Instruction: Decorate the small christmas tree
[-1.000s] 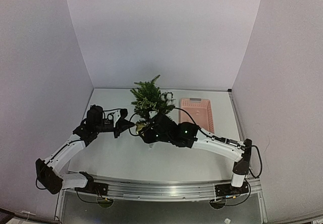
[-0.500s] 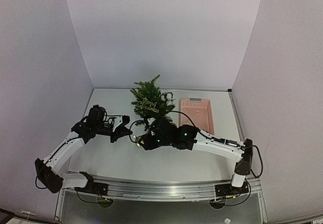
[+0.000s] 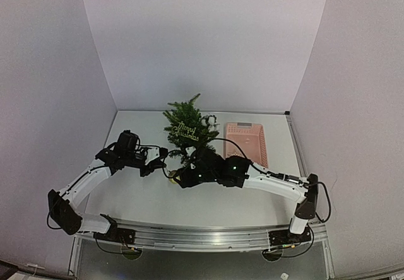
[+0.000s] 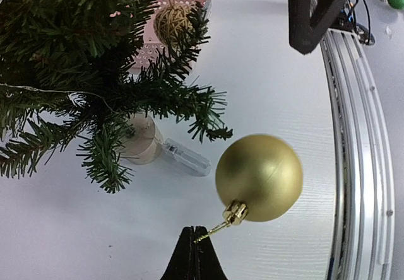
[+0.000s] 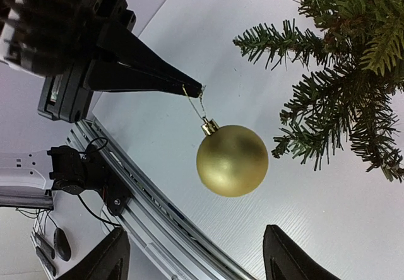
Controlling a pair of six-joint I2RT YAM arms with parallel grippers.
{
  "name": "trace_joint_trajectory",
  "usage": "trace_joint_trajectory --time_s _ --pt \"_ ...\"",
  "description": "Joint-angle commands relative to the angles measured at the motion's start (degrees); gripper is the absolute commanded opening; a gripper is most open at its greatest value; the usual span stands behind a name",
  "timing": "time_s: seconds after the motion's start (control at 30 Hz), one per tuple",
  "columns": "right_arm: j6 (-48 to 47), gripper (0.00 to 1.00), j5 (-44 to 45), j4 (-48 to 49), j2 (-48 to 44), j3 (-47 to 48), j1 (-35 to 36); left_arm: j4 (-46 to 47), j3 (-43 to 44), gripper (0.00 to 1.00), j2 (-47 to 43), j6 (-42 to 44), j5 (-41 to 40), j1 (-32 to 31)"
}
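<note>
The small christmas tree [image 3: 184, 127] stands at the back middle of the table; its branches fill the upper left of the left wrist view [image 4: 76, 72] and the upper right of the right wrist view [image 5: 353, 72]. A gold ball [image 4: 259, 178] hangs by its hook string from my left gripper [image 4: 194, 233], which is shut on the string. It swings free above the table, just in front of the lowest branches [image 5: 232, 160]. My right gripper [image 5: 197, 245] is open below the ball, fingers wide apart and touching nothing. In the top view the left gripper [image 3: 163, 161] and right gripper [image 3: 178, 180] meet before the tree.
A pink basket [image 3: 246, 141] lies right of the tree. The tree carries a gold script sign [image 3: 187, 130] and a twine ball [image 4: 172, 23]. By its pale pot [image 4: 142, 140] lies a clear plastic box [image 4: 186, 157]. The metal rail [image 4: 360, 166] runs along the near edge.
My right gripper's jaws have spread and drawn back from the gold ball, which now hangs from the left gripper alone. The left arm has shifted slightly right, toward the tree.
</note>
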Motion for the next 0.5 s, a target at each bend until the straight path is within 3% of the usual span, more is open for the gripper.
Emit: trace_joint_trajectory --time_s 0.0,0.3,0.47 --pt "-0.94 0.70 1.13 1.19 -4.26 -0.03 0.06 -0.47 3.44 0.00 -0.01 9.24 -3.27 -0.28" --pt "-3.07 0.70 3.97 1.23 -7.40 -0.29 0.03 0.54 6.14 0.00 1.78 10.92 -3.27 -0.28" --pt "-3.52 0.70 5.93 1.34 -9.64 -1.37 -0.01 -0.29 6.52 0.00 2.97 17.56 -5.49 -0.36"
